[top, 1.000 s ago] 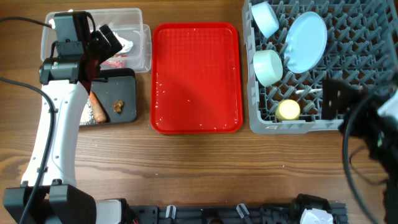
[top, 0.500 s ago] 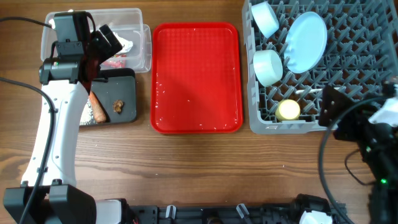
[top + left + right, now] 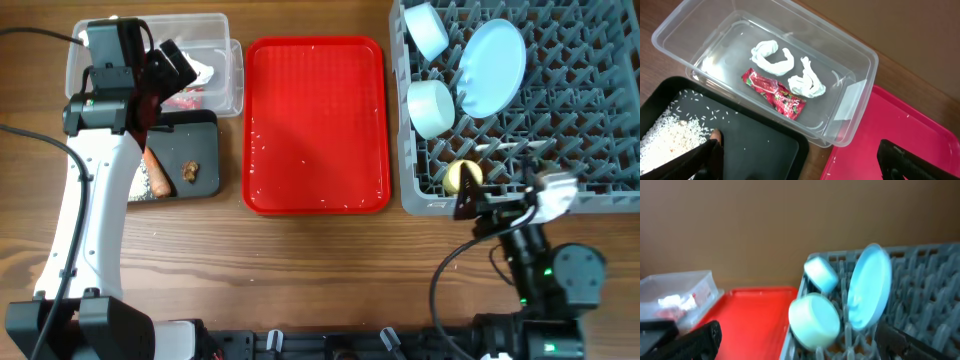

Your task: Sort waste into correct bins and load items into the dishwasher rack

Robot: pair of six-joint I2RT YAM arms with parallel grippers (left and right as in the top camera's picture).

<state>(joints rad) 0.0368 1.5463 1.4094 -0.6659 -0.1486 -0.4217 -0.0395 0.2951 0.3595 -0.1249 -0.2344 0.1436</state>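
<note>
The grey dishwasher rack (image 3: 580,110) at the right holds a blue plate (image 3: 492,66), two pale cups (image 3: 432,107) and a yellow cup (image 3: 462,176). The clear bin (image 3: 215,40) at the top left holds white tissues (image 3: 772,54) and a red wrapper (image 3: 774,93). The black tray (image 3: 195,150) below it holds rice (image 3: 670,137), a carrot (image 3: 158,172) and a brown scrap (image 3: 189,170). My left gripper (image 3: 165,70) is open and empty above both bins. My right gripper (image 3: 480,200) is open and empty at the rack's front edge, facing the plate (image 3: 869,287) and a cup (image 3: 814,319).
An empty red tray (image 3: 316,125) lies between the bins and the rack; it also shows in the right wrist view (image 3: 750,315). The right arm's base and cables stand at the table's front right.
My right arm has swung from the right edge of the rack down and left to its front edge. The left arm has not moved.
</note>
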